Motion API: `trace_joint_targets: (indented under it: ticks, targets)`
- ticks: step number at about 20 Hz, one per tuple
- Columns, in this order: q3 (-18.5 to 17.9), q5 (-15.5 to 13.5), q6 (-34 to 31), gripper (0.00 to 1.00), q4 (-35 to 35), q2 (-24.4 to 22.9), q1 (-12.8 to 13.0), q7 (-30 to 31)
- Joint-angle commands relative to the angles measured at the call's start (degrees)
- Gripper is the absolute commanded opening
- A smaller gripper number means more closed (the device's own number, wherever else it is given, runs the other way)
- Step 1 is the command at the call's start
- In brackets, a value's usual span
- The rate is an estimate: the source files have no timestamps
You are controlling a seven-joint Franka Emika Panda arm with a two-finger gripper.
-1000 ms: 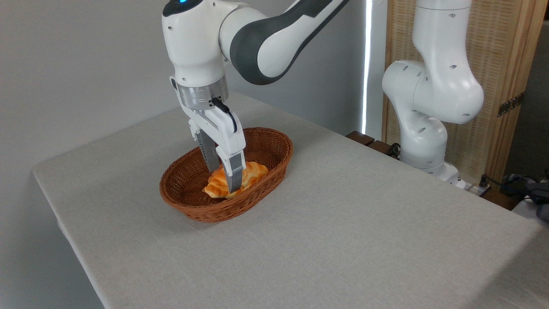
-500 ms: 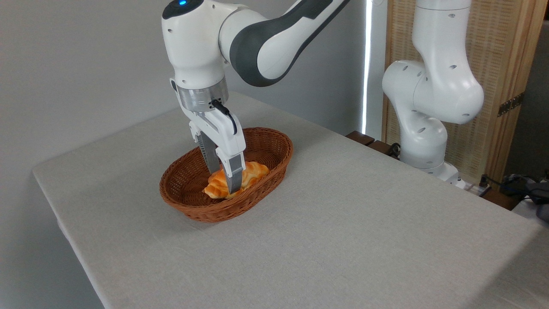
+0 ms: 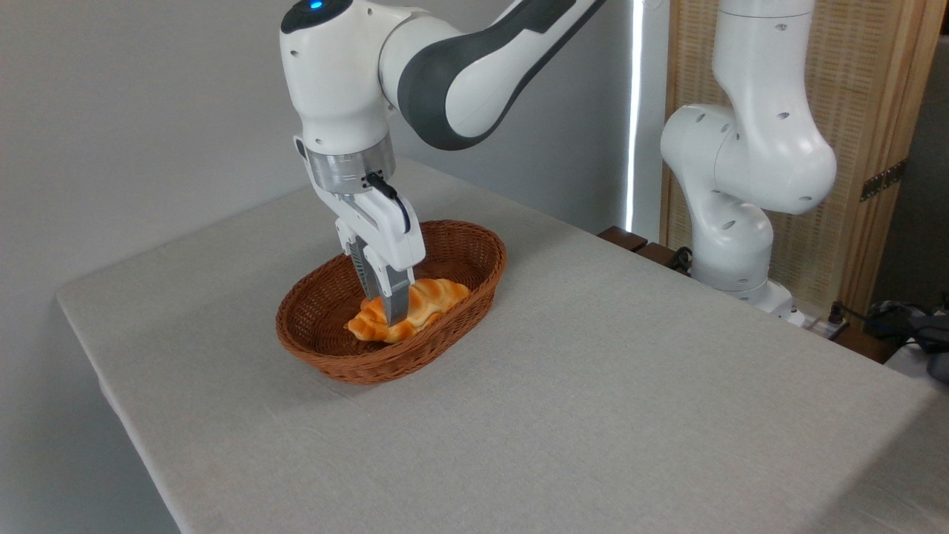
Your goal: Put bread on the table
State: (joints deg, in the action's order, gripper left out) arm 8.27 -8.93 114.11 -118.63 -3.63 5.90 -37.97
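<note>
Since one second earlier, gripper (image 3: 391, 315) has closed onto the bread (image 3: 412, 309) inside the basket (image 3: 474, 295). Grasp achieved; transfer toward 5 o'clock table (image 3: 593, 386) remains.

No readable text or labels.

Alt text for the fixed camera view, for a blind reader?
A white robot arm's gripper is closed on a golden plaited bread inside a brown wicker basket. The basket stands on a grey-beige table.
</note>
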Motion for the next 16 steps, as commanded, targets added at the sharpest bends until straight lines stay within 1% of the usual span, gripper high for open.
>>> trace_joint_targets:
  ticks: [1,12,13,14,15,16]
  targets:
    - [-0.18,-0.21,0.59,0.34,-0.11,-0.32,-0.10,-0.61]
    - [-0.27,-0.12,0.15,0.34,-0.02,-0.94,-0.19,-0.53]
    - [-0.36,-0.12,0.15,0.33,-0.02,-1.11,-0.19,-0.53]
    - [-0.36,-0.12,0.15,0.30,-0.02,-1.11,-0.10,-0.53]
    - [-0.36,-0.21,0.15,0.24,-0.02,-1.11,-0.19,-0.53]
    - [-0.36,-0.21,0.15,0.23,-0.02,-1.11,-0.19,-0.53]
